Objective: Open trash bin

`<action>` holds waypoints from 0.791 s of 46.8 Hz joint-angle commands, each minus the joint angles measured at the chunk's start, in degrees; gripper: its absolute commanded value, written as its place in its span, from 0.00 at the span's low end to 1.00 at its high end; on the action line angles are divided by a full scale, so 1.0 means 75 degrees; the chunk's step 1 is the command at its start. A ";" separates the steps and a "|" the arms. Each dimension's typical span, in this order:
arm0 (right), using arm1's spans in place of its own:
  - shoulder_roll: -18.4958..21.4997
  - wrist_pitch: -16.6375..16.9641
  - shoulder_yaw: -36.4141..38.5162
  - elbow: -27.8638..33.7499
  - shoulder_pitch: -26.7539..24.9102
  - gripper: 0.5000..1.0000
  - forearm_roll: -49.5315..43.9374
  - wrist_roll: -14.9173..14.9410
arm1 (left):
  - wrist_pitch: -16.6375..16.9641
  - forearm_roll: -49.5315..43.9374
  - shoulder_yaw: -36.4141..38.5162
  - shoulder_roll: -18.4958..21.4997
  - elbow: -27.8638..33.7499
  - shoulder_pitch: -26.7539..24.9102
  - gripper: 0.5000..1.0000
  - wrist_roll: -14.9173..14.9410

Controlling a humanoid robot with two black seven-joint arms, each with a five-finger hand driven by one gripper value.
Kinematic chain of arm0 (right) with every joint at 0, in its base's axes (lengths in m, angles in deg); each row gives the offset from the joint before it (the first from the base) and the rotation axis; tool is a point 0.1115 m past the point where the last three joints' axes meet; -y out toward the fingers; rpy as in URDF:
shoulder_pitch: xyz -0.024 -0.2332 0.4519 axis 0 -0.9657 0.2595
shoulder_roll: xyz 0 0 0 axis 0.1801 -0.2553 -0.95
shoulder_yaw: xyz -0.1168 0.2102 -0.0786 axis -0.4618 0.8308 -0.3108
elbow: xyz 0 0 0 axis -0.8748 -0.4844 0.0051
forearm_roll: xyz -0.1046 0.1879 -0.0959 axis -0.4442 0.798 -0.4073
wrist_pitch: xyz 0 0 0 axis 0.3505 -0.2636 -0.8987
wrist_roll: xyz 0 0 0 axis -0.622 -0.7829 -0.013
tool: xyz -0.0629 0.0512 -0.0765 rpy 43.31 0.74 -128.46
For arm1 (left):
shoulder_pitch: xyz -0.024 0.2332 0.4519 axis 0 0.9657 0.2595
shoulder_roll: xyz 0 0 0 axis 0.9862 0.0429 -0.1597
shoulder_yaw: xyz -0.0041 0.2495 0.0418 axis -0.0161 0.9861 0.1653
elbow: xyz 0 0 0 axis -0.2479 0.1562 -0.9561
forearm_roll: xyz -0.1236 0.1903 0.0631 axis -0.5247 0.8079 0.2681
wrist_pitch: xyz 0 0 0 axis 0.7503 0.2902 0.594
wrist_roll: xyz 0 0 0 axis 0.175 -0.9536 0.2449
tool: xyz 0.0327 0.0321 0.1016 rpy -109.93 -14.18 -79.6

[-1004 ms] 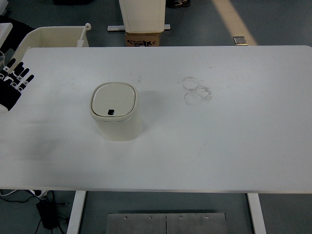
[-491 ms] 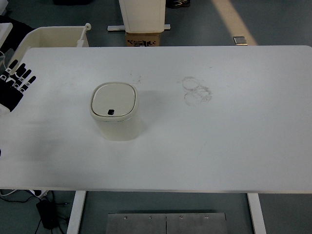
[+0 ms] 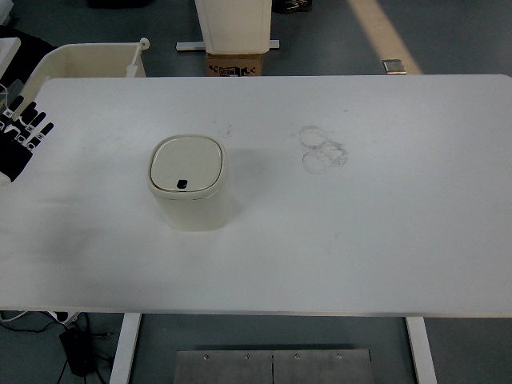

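A small cream trash bin (image 3: 190, 188) stands upright on the white table (image 3: 360, 240), left of centre. Its lid is closed flat, with a small dark button at the lid's front edge. My left hand (image 3: 20, 136) hovers at the table's far left edge, well apart from the bin, black with white knuckle marks, fingers spread and holding nothing. The right arm does not show.
Faint ring-shaped smudges (image 3: 323, 148) mark the table right of the bin. Beyond the table's far edge stand a cream tub (image 3: 88, 60) at the left and a white unit on a cardboard box (image 3: 234, 64).
My left hand has hardly moved. The bin has not moved and its lid stays closed.
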 commanded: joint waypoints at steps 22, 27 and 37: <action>0.0000 0.0000 0.0000 0.0000 0.0000 0.98 -0.0012 0.0000 | 0.0684 0.0117 0.0064 0.0393 0.0409 -0.0093 1.00 0.0106; 0.0000 0.0000 0.0000 0.0000 0.0000 0.98 0.0000 0.0000 | 0.0988 0.0117 0.0064 0.0955 0.1170 -0.0210 1.00 0.0118; 0.0000 0.0000 0.0000 0.0000 0.0000 0.98 -0.0012 0.0000 | 0.1423 0.0129 0.0100 0.2057 0.2588 -0.0877 1.00 0.0515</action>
